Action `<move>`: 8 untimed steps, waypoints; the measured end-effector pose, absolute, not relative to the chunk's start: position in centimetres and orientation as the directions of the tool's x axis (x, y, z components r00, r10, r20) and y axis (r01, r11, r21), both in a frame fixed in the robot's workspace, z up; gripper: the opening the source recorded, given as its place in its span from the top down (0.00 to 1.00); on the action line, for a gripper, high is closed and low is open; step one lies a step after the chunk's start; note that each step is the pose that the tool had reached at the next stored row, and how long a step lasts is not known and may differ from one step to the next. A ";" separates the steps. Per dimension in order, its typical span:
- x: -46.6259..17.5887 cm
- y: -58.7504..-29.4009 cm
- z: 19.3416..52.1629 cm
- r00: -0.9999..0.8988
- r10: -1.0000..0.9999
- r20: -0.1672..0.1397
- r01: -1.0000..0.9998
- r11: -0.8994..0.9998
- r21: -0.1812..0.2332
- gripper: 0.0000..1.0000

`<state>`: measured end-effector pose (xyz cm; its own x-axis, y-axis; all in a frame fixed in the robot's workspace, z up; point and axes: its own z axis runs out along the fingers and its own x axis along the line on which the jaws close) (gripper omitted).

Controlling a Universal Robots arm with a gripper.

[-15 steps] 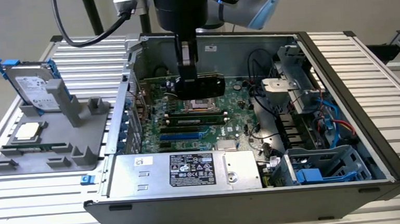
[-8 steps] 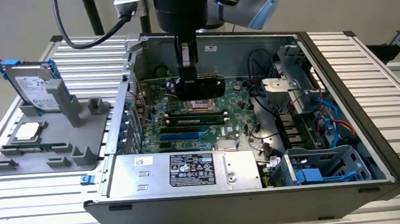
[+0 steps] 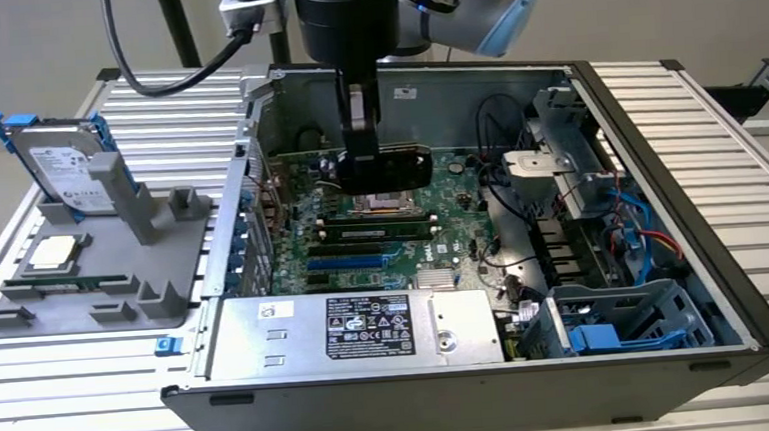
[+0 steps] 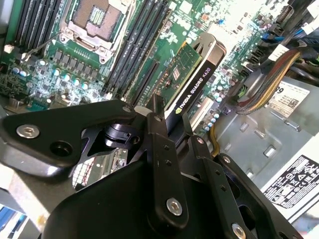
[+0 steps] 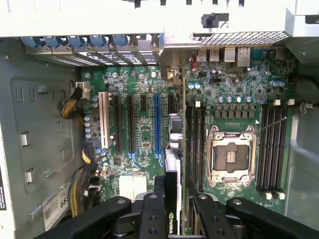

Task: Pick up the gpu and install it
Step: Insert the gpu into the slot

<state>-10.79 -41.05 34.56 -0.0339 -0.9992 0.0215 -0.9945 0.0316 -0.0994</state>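
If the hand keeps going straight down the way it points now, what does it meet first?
Probably the motherboard: the hand, shut on the gpu, points into the open case, so the card's lower edge would touch first. Whether it lines up with the blue slot is unclear.

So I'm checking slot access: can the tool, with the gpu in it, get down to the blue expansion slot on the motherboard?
Probably yes. The tool grips the gpu above the motherboard, and the blue expansion slot looks bare, with nothing standing over it.

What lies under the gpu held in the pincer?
The pincer holds the gpu above the motherboard and its expansion slots; the board directly beneath is clear.
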 end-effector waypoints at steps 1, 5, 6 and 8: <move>-10.8 -41.0 34.5 -0.034 -0.999 0.021 -0.995 0.032 -0.099 1.00; -10.8 -41.1 34.1 -0.034 -0.999 0.023 -0.995 0.031 -0.099 1.00; -10.8 -41.1 34.1 -0.034 -0.999 0.023 -0.995 0.031 -0.099 1.00; -10.8 -41.1 34.1 -0.034 -0.999 0.023 -0.995 0.032 -0.099 1.00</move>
